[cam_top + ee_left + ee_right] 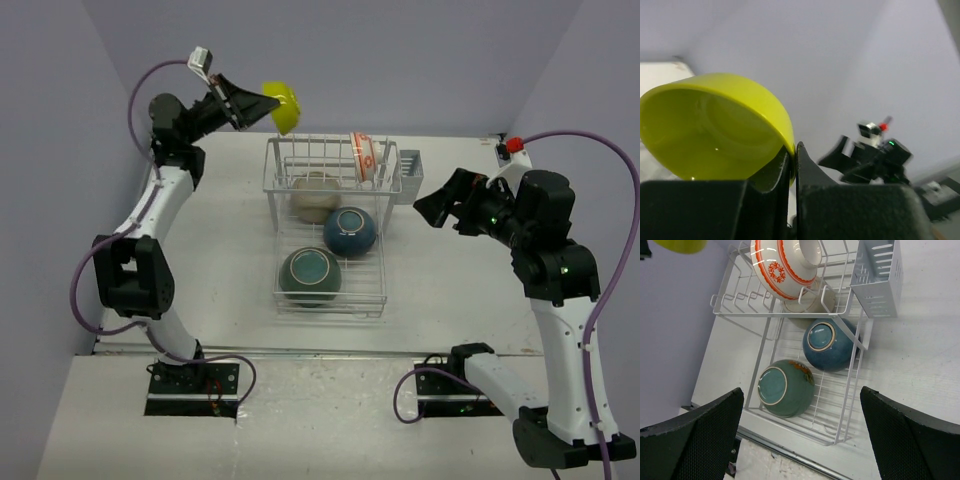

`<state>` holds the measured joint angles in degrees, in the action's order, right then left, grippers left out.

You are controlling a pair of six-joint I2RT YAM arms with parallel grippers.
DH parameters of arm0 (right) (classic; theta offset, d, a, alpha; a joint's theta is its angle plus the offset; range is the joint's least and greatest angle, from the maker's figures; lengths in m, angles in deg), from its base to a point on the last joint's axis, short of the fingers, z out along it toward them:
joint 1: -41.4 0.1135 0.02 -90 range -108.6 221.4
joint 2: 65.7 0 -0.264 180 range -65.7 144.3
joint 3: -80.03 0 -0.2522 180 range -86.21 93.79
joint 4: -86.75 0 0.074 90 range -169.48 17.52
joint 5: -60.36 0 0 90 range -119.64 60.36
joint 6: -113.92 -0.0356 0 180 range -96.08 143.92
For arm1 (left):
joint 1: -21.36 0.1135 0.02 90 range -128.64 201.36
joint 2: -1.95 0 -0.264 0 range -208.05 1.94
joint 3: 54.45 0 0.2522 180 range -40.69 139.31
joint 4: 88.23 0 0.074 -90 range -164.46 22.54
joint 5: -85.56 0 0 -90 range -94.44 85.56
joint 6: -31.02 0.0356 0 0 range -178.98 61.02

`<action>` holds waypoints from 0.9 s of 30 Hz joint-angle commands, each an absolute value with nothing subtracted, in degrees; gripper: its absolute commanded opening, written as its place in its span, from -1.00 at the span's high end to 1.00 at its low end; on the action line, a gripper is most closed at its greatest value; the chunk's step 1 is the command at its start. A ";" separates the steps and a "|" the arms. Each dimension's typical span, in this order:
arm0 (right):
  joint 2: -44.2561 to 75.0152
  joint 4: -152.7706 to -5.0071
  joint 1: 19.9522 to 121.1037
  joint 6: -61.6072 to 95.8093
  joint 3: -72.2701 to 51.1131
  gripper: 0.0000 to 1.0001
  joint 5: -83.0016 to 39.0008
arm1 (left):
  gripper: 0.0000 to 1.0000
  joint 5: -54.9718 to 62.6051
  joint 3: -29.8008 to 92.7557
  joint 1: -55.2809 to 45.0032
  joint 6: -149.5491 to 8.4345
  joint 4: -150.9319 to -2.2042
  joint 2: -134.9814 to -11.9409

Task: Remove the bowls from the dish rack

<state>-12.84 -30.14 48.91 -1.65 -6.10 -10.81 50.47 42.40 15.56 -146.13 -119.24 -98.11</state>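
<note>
While held aloft, left hand [266, 103] pinches yellow-green bowl [284, 107] by its rim | right hand [431, 208] wide open, empty

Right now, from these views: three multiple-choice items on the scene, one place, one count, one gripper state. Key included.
1. Where is the white bowl with the orange-red pattern?
A. on the raised shelf of the white wire dish rack
B. on the rack's flat base
C. lifted clear of the rack

2. How many bowls sit in the rack?
A. two
B. four
C. five

3. What is the left gripper doing?
A. open and empty
B. shut on nothing
C. shut on the rim of the yellow-green bowl

Key:
1 A, it leans on edge in the upper shelf's slots.
2 B, the patterned one, the beige-cream bowl, the dark blue bowl and the dark teal-green bowl.
3 C, the left wrist view shows the rim pinched between the fingers.
</note>
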 commanded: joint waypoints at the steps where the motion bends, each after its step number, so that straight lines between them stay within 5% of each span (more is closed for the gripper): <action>1: -12.79 -30.97 49.31 -2.01 -6.32 -0.98 -10.13 | 1.00 44.09 57.97 19.78 -116.87 -80.89 -92.45; 3: -12.79 -30.97 49.49 -2.19 -6.32 -0.98 -9.69 | 1.00 35.66 69.19 19.87 -102.39 -59.99 -94.29; 11: -13.41 -30.97 50.63 -2.54 -7.29 -0.98 -9.16 | 1.00 3.71 73.83 24.79 -88.88 -34.77 -94.82; 20: -13.58 -31.23 51.42 -2.98 -8.87 -0.98 -8.37 | 1.00 -21.12 65.32 24.79 -82.54 -25.96 -97.63; 27: -13.67 -31.23 51.86 -2.89 -9.31 -0.98 -8.37 | 1.00 -25.54 58.63 26.71 -83.50 -22.44 -101.23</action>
<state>-12.99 -30.16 51.38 -2.28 -9.42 -9.15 -19.69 59.58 24.93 -84.87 -24.64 -100.55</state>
